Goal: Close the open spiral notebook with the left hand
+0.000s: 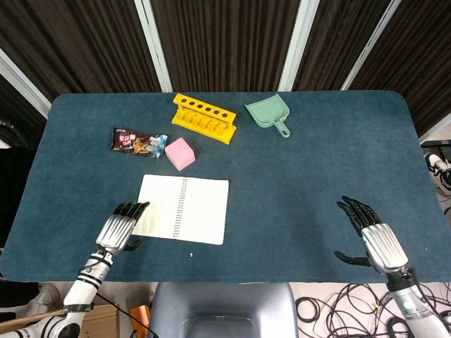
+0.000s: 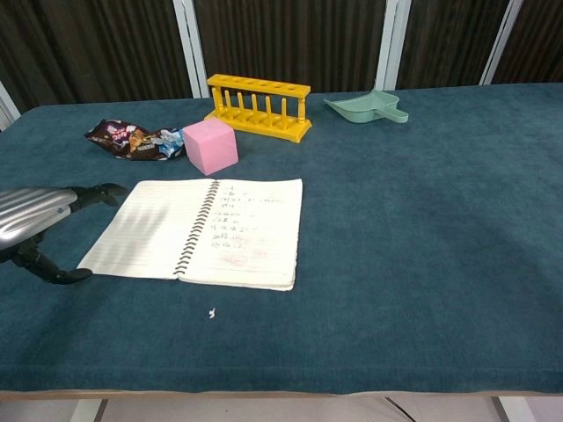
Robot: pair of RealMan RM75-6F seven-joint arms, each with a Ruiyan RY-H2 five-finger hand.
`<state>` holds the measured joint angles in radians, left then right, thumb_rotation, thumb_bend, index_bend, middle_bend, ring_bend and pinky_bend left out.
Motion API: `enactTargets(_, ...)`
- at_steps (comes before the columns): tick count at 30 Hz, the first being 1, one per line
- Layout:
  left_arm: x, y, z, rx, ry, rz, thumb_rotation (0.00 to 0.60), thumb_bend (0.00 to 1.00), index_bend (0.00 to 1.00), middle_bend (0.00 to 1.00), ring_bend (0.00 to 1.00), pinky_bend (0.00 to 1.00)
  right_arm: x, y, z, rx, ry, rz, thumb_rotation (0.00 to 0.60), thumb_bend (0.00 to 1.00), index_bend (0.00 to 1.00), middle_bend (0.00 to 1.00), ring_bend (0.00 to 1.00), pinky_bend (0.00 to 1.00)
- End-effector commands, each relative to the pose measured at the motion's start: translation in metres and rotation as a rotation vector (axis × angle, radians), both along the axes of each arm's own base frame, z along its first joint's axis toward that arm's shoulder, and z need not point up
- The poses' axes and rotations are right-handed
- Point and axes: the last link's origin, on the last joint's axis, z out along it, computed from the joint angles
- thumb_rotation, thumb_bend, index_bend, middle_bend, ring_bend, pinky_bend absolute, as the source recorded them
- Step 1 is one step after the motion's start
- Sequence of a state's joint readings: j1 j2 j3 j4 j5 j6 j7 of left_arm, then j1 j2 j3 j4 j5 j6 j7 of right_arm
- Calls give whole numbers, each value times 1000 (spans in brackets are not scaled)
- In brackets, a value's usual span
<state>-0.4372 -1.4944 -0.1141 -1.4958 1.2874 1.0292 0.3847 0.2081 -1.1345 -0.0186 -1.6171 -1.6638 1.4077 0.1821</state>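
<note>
The spiral notebook (image 1: 184,208) lies open and flat on the blue table, its wire spine running down the middle; the chest view shows the notebook (image 2: 203,231) with handwriting on the right page. My left hand (image 1: 121,227) hovers at the notebook's left edge, fingers stretched out and close together, the tips near the left page's edge. In the chest view the left hand (image 2: 40,218) sits just left of the page, thumb low beside it, holding nothing. My right hand (image 1: 373,234) hovers open over the table's right front, far from the notebook.
Behind the notebook stand a pink cube (image 1: 180,153), a dark snack packet (image 1: 137,142), a yellow tube rack (image 1: 205,117) and a green dustpan (image 1: 268,114). A small white scrap (image 2: 212,312) lies in front of the notebook. The table's front edge (image 1: 225,280) is close to both hands.
</note>
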Motion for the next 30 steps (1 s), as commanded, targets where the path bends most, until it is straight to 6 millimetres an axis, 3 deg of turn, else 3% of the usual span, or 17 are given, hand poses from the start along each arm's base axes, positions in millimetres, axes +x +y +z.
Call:
enactTargets(1,-5,0,-4,-3,3,16,600,282,100,142,106,149,1,0,-1,1,2,3,600,0,68,22,34,126)
enactTargets(13,-13,12,-17,-7,56,26,600,268,101,142,106,153,-1,3,1,-7,-1,-4,600,0,69,22,34,126)
enactTargets(30,-10,33,-32,-39,73,41,600,264,110,142,106,157,-7,6,2,-13,-7,-15,600,0,69,22,34,126)
